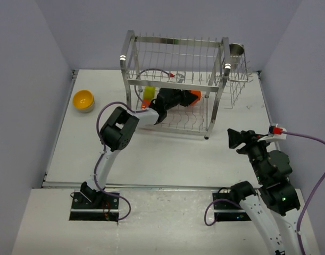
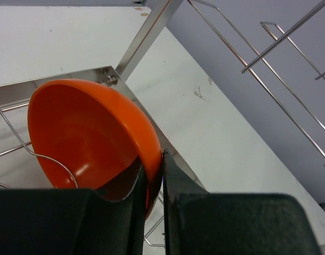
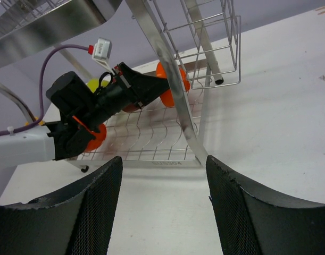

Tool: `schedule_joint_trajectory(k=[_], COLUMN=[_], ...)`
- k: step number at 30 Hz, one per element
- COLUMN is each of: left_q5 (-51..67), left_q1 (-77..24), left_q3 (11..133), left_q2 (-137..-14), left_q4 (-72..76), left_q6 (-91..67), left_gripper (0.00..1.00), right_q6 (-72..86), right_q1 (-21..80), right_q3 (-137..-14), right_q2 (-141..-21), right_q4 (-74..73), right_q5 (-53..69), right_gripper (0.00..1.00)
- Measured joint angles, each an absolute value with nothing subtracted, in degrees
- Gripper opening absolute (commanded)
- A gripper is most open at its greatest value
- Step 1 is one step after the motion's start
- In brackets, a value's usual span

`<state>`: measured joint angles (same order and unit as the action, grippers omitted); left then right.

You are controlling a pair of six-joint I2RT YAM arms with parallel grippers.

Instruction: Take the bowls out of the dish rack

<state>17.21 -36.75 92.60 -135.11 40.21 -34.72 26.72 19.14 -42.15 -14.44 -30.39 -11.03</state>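
Although much of the lower tier was hidden by the left arm, the left gripper (image 1: pixel 183 99) was seen reaching into the dish rack (image 1: pixel 175 58) from its near left side. In the left wrist view its jaws were drawn almost together on the rim of an orange bowl (image 2: pixel 82 127), which was tilted on edge among the wires at the right end of the lower tier. A yellow-green bowl (image 1: pixel 149 93) was only partly glimpsed behind the arm, and an orange-red bowl (image 3: pixel 96 136) was mostly covered by the gripper body. How many bowls lay in the rack could not be told. A yellow bowl (image 1: pixel 83 100) was set on the table (image 1: pixel 167 159), well left of the rack. The right gripper (image 1: pixel 235 139) was held near the rack's near right post, its fingers (image 3: pixel 88 212) spread wide with nothing between them. A metal cup (image 1: pixel 236 50) was partly screened by the side basket (image 1: pixel 238 87).
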Motion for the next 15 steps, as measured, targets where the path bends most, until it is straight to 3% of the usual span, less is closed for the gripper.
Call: schedule_joint_trajectory(k=[8,15], left_q5=[20.3,24.7], left_q1=[-36.4,-34.8], left_q3=[90.7,90.7], left_q2=[-134.6,-134.8], left_q4=[45.5,58.9], left_q6=[-41.0,-51.2], left_gripper=[0.00,0.00], right_q6=[26.7,26.7], right_q1=[19.1,19.1], right_q3=[-42.1,-42.1], right_q2=[-14.4,-14.4], right_q4=[-30.4,-30.4], right_q5=[-11.0,-11.0], right_gripper=[0.65,0.66])
